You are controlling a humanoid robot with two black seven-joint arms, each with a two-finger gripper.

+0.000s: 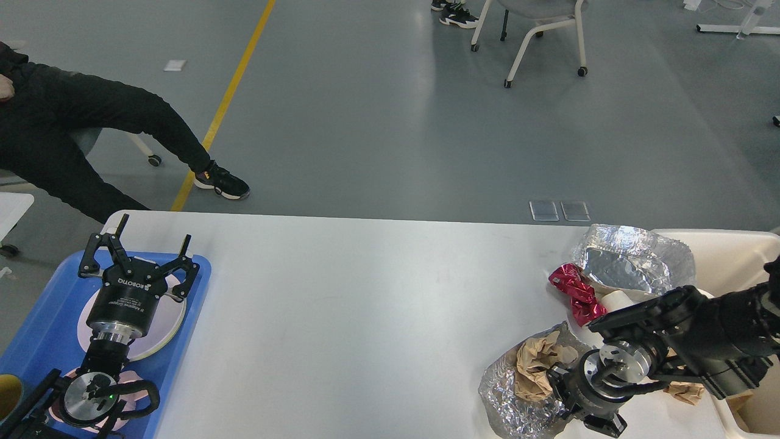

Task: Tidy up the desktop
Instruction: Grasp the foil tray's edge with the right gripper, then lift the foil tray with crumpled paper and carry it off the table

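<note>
Most of the lower view is filled by the desktop [365, 317], a wide white tabletop with rounded corners, taken here as the landmark. At its left edge a blue tray [36, 329] is overhung; a round pale plate [164, 329] is carried on it, likely set there as sorted dishware. At the desktop's right edge a beige bin [731, 256] is seen, probably meant for rubbish; its contents are mostly hidden by the arm. Just beside the bin, on the desktop's right part, litter is gathered: a large crumpled silver foil bag [634, 259], a second foil sheet [518, 402] nearer the front edge with brown crumpled paper [536, 366] lying on it, and a crushed red can [573, 292] between the two foils. The left gripper [139, 256] is held above the plate, fingers spread wide and empty. The right gripper [594, 417] is lowered at the front foil sheet, apparently to seize it; whether its fingers are closed cannot be told.
</note>
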